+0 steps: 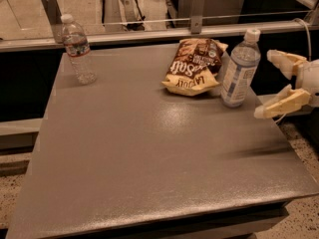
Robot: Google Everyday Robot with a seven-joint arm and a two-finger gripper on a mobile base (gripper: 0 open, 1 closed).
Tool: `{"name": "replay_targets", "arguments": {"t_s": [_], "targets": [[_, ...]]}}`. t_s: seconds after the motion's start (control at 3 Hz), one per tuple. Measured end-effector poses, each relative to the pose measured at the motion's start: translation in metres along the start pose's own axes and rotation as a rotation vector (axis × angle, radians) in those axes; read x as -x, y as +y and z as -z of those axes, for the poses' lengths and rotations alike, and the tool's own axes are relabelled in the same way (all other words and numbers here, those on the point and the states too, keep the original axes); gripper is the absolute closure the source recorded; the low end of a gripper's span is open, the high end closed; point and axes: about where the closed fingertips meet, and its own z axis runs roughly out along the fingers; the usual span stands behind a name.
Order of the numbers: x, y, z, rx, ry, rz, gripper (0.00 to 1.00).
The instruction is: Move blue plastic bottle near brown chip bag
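Note:
The blue plastic bottle (240, 68) stands upright on the grey table (149, 148), near its right edge, with a white cap and a pale label. The brown chip bag (192, 66) lies just left of it, close to touching, with white script and a yellow band toward me. My gripper (266, 86) is at the far right, just right of the bottle and clear of it. Its cream fingers (279, 104) are spread apart and hold nothing.
A slimmer clear bottle (78, 49) with a red-marked label stands at the table's back left corner. A metal rail with posts (197, 6) runs behind the table. The table's right edge lies under my gripper.

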Motion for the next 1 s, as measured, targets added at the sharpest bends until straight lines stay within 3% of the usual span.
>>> {"name": "replay_targets", "arguments": {"t_s": [0.67,1.0], "targets": [[0.01,0.041,0.081,-0.125,-0.006,0.038,0.0],[0.01,0.041,0.08,-0.125,-0.006,0.038,0.0]]}}
